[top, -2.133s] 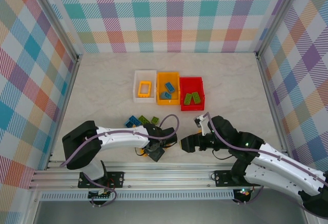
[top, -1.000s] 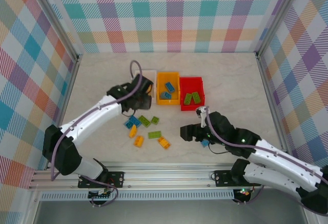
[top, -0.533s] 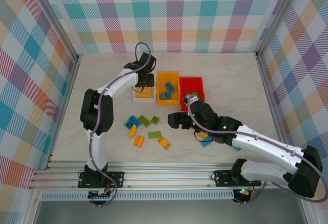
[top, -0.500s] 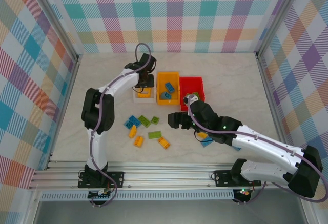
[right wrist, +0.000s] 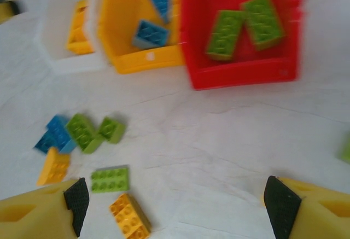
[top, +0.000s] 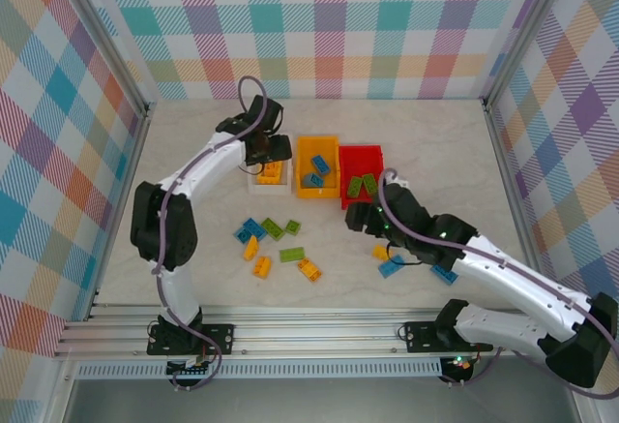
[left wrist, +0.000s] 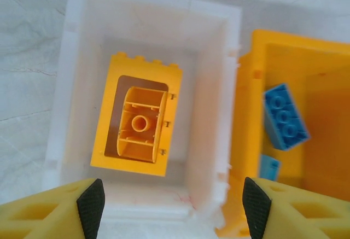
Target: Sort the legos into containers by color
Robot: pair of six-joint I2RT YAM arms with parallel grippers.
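The white bin [left wrist: 63, 102] holds the yellow open frame piece [left wrist: 106, 124] with a yellow brick [left wrist: 141, 124] lying upside down inside it. My left gripper [left wrist: 173, 209] hangs open just above this bin's near wall, holding nothing; in the top view this gripper [top: 259, 147] sits over the white bin [top: 274, 186]. The orange bin [top: 317, 189] holds two blue bricks [right wrist: 150, 34]. The red bin [right wrist: 240, 75] holds two green bricks [right wrist: 225, 34]. My right gripper [right wrist: 175, 203] is open above bare table in front of the red bin [top: 372, 157].
Loose bricks lie left of my right gripper: two blue [right wrist: 53, 134], two green [right wrist: 82, 132], yellow [right wrist: 53, 166], green [right wrist: 109, 179], yellow [right wrist: 129, 217]. A yellow brick [top: 380, 252] and two blue ones [top: 391, 267] lie under the right arm. Checked walls enclose the table.
My left arm swung from the loose pile to the white bin, where a yellow brick now lies in the frame. My right gripper moved right and back, toward the red bin.
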